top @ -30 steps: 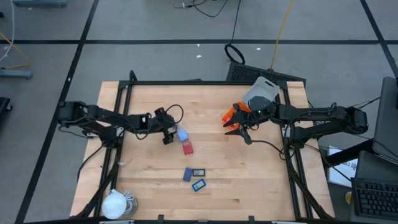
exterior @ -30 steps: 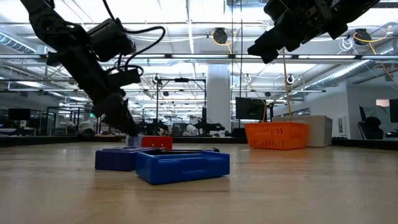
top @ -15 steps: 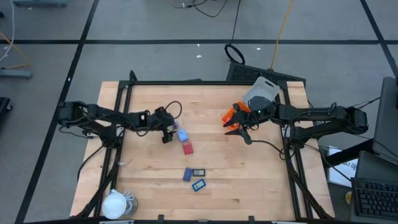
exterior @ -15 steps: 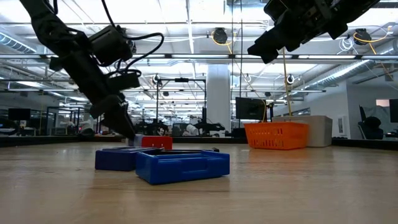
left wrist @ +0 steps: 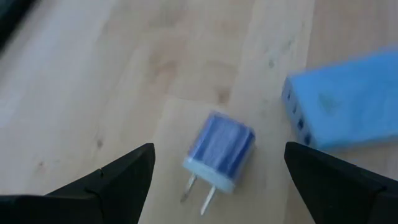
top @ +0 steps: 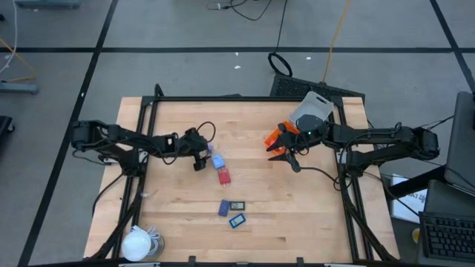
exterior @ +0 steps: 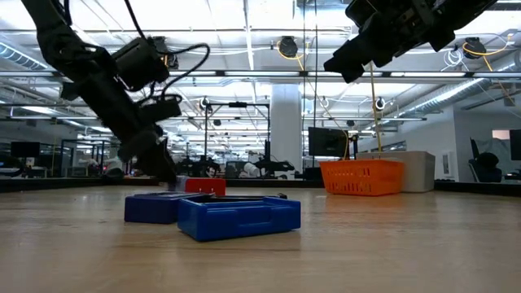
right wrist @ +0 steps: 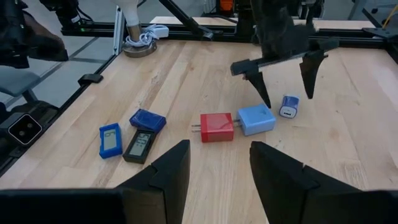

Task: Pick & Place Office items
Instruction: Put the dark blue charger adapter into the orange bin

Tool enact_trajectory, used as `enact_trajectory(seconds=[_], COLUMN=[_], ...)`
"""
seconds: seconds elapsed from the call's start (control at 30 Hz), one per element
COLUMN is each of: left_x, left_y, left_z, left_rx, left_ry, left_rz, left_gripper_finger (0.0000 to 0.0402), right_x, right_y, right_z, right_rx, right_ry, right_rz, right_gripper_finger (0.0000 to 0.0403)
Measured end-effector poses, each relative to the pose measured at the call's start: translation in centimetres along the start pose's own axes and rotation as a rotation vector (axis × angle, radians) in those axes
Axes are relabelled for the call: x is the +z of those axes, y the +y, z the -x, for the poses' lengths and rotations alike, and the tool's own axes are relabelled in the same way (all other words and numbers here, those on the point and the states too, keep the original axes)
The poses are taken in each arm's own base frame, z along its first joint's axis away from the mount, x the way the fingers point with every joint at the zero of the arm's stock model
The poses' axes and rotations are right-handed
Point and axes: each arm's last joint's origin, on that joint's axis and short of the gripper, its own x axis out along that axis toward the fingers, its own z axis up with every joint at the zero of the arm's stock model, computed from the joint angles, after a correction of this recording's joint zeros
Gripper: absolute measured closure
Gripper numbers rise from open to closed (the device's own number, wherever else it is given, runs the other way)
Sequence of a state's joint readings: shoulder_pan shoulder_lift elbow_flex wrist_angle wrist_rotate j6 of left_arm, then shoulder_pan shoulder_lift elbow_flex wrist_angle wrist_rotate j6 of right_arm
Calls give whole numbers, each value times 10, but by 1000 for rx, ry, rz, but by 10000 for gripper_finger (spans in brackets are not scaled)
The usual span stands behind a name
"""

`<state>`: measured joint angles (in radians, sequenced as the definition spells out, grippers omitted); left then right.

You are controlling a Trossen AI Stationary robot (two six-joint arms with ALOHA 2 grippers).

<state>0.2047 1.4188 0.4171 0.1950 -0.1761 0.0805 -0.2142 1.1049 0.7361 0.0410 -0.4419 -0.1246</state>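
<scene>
Left gripper (top: 202,158): held low over the middle of the wooden surface (top: 297,215), fingers spread wide and empty, straddling a small blue plug adapter (left wrist: 219,149). The adapter is seen lying on its side between the fingers, prongs showing; the stance is judged to be set for a close on it, not yet made.

Right gripper (top: 285,153): held raised toward the far right of the surface, just beside the orange tray (top: 276,136) and the grey box (top: 312,111). Its fingers are set part-way apart and nothing is seen between them. It is judged to be waiting near the tray, which probably serves as the drop place.

Office items, counted from the right wrist view, six in all:
- one blue plug adapter (right wrist: 288,106), under the left gripper;
- one pale blue block (right wrist: 256,119), touching the red one;
- one red block (right wrist: 216,126), prongs at one end;
- one dark blue block (right wrist: 147,119);
- one blue flat rectangle (right wrist: 110,139);
- one dark flat rectangle (right wrist: 139,145), perhaps with a small screen, though this is hard to tell.

All are loose on the surface, none in the tray as far as can be seen.

Other: one white round lump with a cord (top: 138,242), at the near left corner, well apart from the items.
</scene>
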Motion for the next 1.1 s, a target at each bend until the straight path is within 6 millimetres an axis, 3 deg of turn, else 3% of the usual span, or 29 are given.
enact_trajectory(seconds=[0.37, 0.8, 1.1], left_x=[-2, -8, -11], left_y=[-4, -7, -13], left_z=[-20, -19, -18], left_rx=[-19, -51, -70], left_ry=[-28, 26, 62], left_rz=[-26, 64, 131], left_gripper_finger=[46, 168, 206], right_x=[0, 0, -1], right_y=[0, 0, 0], right_z=[0, 0, 0], right_rx=[0, 0, 1], right_ry=[0, 3, 6], right_rz=[0, -2, -3], right_gripper_finger=[248, 248, 248])
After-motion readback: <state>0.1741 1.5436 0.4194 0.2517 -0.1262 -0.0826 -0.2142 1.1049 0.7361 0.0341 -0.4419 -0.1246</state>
